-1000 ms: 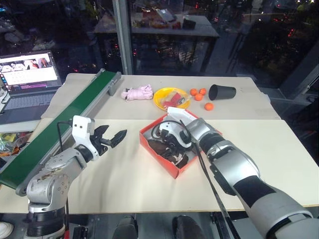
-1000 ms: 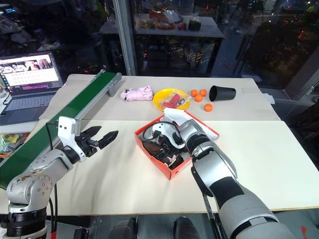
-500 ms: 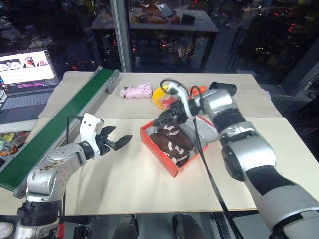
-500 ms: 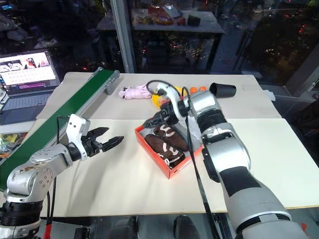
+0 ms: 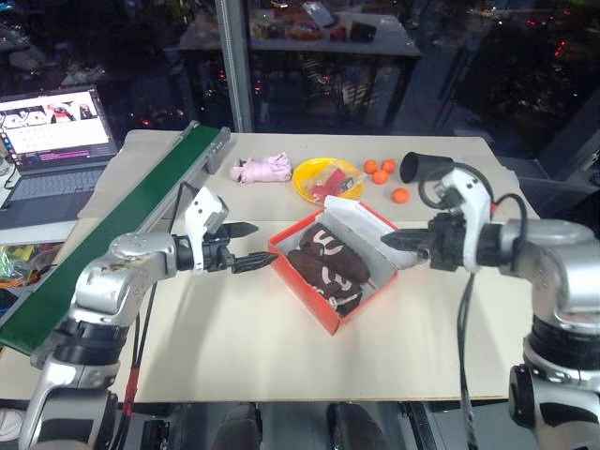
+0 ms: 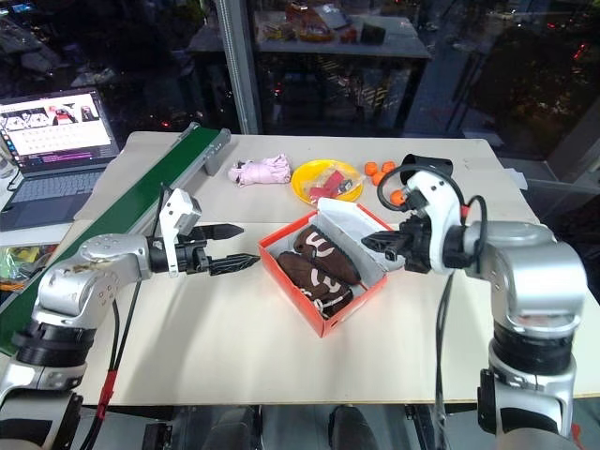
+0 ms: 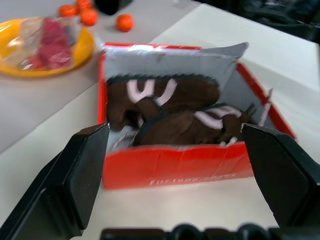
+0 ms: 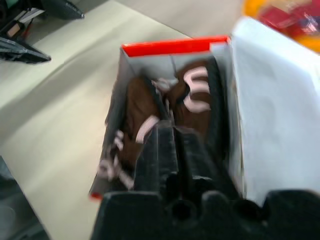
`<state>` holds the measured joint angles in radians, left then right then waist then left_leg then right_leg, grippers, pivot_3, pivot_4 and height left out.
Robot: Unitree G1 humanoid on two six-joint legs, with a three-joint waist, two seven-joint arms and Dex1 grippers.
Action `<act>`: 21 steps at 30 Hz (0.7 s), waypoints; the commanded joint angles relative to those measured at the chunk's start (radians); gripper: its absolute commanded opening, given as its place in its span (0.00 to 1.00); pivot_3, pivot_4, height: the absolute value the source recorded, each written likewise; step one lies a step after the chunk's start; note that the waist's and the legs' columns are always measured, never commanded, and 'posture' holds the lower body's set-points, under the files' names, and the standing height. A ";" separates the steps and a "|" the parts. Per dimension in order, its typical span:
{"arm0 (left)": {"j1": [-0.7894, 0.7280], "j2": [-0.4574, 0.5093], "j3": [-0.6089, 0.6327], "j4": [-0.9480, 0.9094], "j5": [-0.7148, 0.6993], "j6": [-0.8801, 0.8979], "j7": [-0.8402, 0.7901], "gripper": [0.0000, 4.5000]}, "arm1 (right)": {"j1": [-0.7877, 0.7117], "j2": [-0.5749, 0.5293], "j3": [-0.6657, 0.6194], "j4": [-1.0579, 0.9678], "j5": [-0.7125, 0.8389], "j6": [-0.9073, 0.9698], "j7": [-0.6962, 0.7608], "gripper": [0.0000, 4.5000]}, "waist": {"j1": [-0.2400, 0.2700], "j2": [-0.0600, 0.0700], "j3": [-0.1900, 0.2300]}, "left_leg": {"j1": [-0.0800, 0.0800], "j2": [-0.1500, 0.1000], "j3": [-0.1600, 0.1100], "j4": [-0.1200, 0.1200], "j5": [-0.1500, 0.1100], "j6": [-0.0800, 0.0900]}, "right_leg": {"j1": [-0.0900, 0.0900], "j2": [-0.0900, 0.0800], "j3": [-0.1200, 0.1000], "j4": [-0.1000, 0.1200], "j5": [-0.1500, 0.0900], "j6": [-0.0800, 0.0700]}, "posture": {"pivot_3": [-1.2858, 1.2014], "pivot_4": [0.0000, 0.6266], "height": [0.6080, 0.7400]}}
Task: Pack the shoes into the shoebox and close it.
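Left gripper (image 5: 246, 246): fingers spread wide, holding nothing — tips point at the shoebox's left end, just short of it, above the tabletop (image 5: 234, 337).
Shoebox (image 5: 309, 298): red-orange, white inside, set at an angle near the middle of the front tabletop, between the two grippers; lid (image 5: 362, 225) raised, leaning back on the far side.
Shoes (image 5: 326, 264): both dark brown shoes lie side by side inside the shoebox, whitish laces up.
Right gripper (image 5: 392, 243): fingers pressed together, empty — held above the shoebox's right end, beside the raised lid, tip aimed toward the box.
Yellow bowl (image 5: 307, 174): on the far table behind the shoebox, with red and clear wrapped items in it.
Black cup (image 5: 420, 167): lying on its side near the far table's right edge, orange balls (image 5: 379, 173) beside it.
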<state>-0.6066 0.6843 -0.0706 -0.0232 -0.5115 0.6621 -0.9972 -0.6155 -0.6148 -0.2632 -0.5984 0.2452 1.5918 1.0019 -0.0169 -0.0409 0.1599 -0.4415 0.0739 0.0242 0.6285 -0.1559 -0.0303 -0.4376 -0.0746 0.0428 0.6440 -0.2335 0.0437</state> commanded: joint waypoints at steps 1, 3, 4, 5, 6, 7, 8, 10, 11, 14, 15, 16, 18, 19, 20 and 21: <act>-0.091 0.004 -0.022 0.043 0.018 -0.023 -0.073 1.00 | 0.127 -0.004 -0.131 -0.112 0.025 0.023 -0.075 0.01 | 0.002 0.000 0.000 | 0.000 0.000 0.000 0.000 0.001 0.001 | 0.001 0.000 0.000 0.000 -0.001 0.001 | 0.52 0.24 1.00; -0.129 0.007 -0.039 0.060 0.029 -0.023 -0.096 1.00 | 0.254 0.012 -0.170 -0.139 0.008 -0.004 -0.119 0.01 | 0.013 -0.001 0.000 | 0.000 0.000 -0.001 0.000 0.001 0.002 | 0.002 0.000 -0.001 0.000 -0.001 0.001 | 0.52 0.24 1.00; -0.141 0.008 -0.045 0.065 0.037 -0.024 -0.104 1.00 | 0.309 0.045 -0.193 -0.137 -0.002 -0.038 -0.151 0.01 | 0.016 -0.001 0.000 | 0.000 0.000 -0.001 0.001 0.001 0.002 | 0.002 0.000 -0.001 -0.001 -0.001 0.001 | 0.52 0.24 1.00; -0.150 0.011 -0.050 0.065 0.043 -0.023 -0.112 1.00 | 0.379 0.084 -0.207 -0.118 -0.014 -0.103 -0.187 0.01 | 0.016 -0.001 0.000 | 0.000 0.000 -0.001 0.001 0.001 0.002 | 0.003 0.000 -0.001 -0.001 -0.001 0.001 | 0.52 0.24 1.00; -0.155 0.013 -0.052 0.065 0.047 -0.022 -0.118 1.00 | 0.424 0.112 -0.216 -0.106 -0.019 -0.150 -0.214 0.01 | 0.017 -0.001 0.000 | 0.000 -0.001 -0.001 0.001 0.001 0.002 | 0.002 -0.001 0.000 -0.001 -0.001 0.001 | 0.52 0.24 1.00; -0.159 0.014 -0.052 0.064 0.050 -0.020 -0.123 1.00 | 0.463 0.136 -0.221 -0.093 -0.020 -0.192 -0.238 0.01 | 0.016 -0.001 0.000 | 0.000 -0.001 -0.001 0.001 0.001 0.002 | 0.003 -0.001 0.000 -0.001 0.000 0.002 | 0.52 0.24 1.00; -0.160 0.018 -0.052 0.061 0.054 -0.016 -0.127 1.00 | 0.505 0.164 -0.219 -0.066 -0.025 -0.255 -0.262 0.01 | 0.013 0.000 0.000 | 0.000 -0.001 -0.001 0.001 0.001 0.002 | 0.003 -0.001 0.000 -0.001 0.000 0.002 | 0.52 0.24 1.00; -0.161 0.025 -0.051 0.054 0.060 -0.010 -0.130 1.00 | 0.554 0.214 -0.217 -0.011 -0.027 -0.354 -0.307 0.01 | 0.003 0.000 0.000 | 0.001 -0.002 -0.001 0.001 0.001 0.002 | 0.002 -0.001 0.001 0.000 0.000 0.003 | 0.52 0.24 1.00; -0.160 0.028 -0.049 0.052 0.063 -0.008 -0.131 1.00 | 0.569 0.235 -0.216 0.015 -0.026 -0.395 -0.327 0.01 | -0.001 0.000 0.000 | 0.001 -0.002 -0.001 0.001 0.001 0.002 | 0.002 -0.001 0.001 0.000 0.000 0.004 | 0.52 0.24 1.00; -0.155 0.036 -0.042 0.043 0.072 -0.001 -0.122 1.00 | 0.583 0.292 -0.163 0.173 -0.069 -0.646 -0.410 0.01 | -0.007 0.000 0.000 | 0.002 -0.002 -0.001 0.001 0.003 0.004 | 0.003 0.000 0.002 0.000 0.001 0.003 | 0.52 0.24 1.00; -0.154 0.038 -0.039 0.037 0.073 0.003 -0.116 1.00 | 0.583 0.301 -0.141 0.229 -0.084 -0.725 -0.428 0.01 | -0.008 0.000 0.000 | 0.002 -0.002 -0.001 0.001 0.003 0.005 | 0.003 0.000 0.002 0.001 0.001 0.003 | 0.52 0.24 1.00; -0.152 0.039 -0.037 0.034 0.074 0.005 -0.113 1.00 | 0.585 0.305 -0.125 0.265 -0.091 -0.778 -0.440 0.01 | -0.008 0.000 0.001 | 0.003 -0.002 -0.001 0.001 0.003 0.005 | 0.003 0.000 0.002 0.001 0.001 0.002 | 0.52 0.24 1.00; -0.148 0.042 -0.028 0.025 0.070 0.016 -0.104 1.00 | 0.571 0.310 -0.091 0.332 -0.105 -0.877 -0.467 0.01 | -0.007 0.000 0.001 | 0.003 -0.002 -0.001 0.001 0.003 0.005 | 0.004 0.000 0.002 0.000 -0.001 -0.001 | 0.52 0.24 1.00; -0.144 0.045 -0.024 0.017 0.069 0.023 -0.099 1.00 | 0.551 0.307 -0.061 0.388 -0.123 -0.943 -0.478 0.01 | -0.006 0.000 0.001 | 0.003 -0.002 -0.001 0.001 0.003 0.005 | 0.004 0.000 0.002 0.000 -0.001 -0.001 | 0.52 0.24 1.00; -0.139 0.048 -0.020 0.008 0.068 0.030 -0.094 1.00 | 0.529 0.302 -0.033 0.451 -0.142 -1.009 -0.488 0.01 | -0.008 0.000 0.001 | 0.003 -0.002 -0.001 0.001 0.003 0.005 | 0.004 0.000 0.002 0.000 0.000 0.000 | 0.52 0.24 1.00; -0.136 0.050 -0.018 0.003 0.068 0.034 -0.092 1.00 | 0.515 0.298 -0.013 0.495 -0.154 -1.055 -0.495 0.01 | -0.013 0.000 0.001 | 0.003 -0.002 -0.001 0.001 0.003 0.005 | 0.004 0.000 0.002 0.000 0.001 0.003 | 0.52 0.24 1.00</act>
<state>-0.7366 0.7203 -0.1212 0.0218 -0.4353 0.6906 -1.0972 -0.0752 -0.3037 -0.3029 -0.1488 0.1153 0.6517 0.5242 -0.0304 -0.0409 0.1606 -0.4384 0.0719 0.0229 0.6296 -0.1527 -0.0253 -0.4336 -0.0747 0.0451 0.6435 -0.2311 0.0483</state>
